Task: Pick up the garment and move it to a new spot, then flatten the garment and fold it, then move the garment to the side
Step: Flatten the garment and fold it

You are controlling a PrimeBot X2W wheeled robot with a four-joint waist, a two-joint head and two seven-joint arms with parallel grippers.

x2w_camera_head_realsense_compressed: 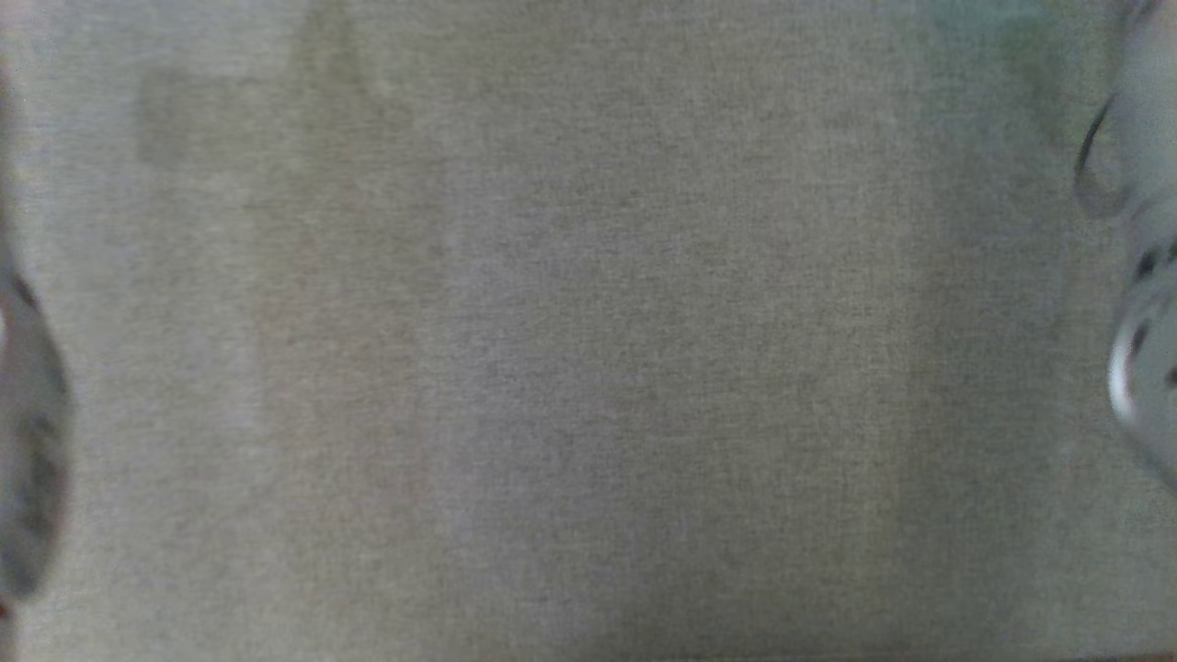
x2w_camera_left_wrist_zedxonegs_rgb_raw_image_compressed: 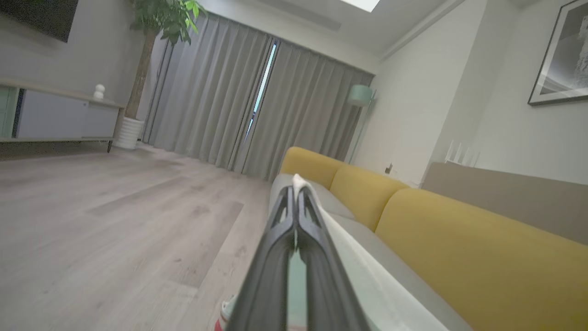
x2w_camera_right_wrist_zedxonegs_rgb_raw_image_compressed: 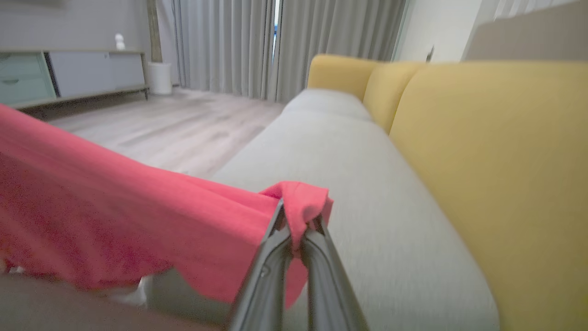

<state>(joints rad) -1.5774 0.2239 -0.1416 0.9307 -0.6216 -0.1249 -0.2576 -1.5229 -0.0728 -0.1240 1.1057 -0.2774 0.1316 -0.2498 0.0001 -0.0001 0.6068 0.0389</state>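
Two pinched-shut grips: right end effector (x2w_camera_right_wrist_zedxonegs_rgb_raw_image_compressed: 298, 216) holds a small fold of the pink garment (x2w_camera_right_wrist_zedxonegs_rgb_raw_image_compressed: 138, 216), which sags across lower left by the sofa seat (x2w_camera_right_wrist_zedxonegs_rgb_raw_image_compressed: 367, 174). Left end effector (x2w_camera_left_wrist_zedxonegs_rgb_raw_image_compressed: 297, 191) clamps a pale cloth edge (x2w_camera_left_wrist_zedxonegs_rgb_raw_image_compressed: 358, 271). Shallow pinch may slip under tension.

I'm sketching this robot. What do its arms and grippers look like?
Both the left gripper and right gripper have two long, dark grey fingers tapering to the tips; the left's show slotted cut-outs. The right forearm is pale grey with dark holes and a dark cable loop.
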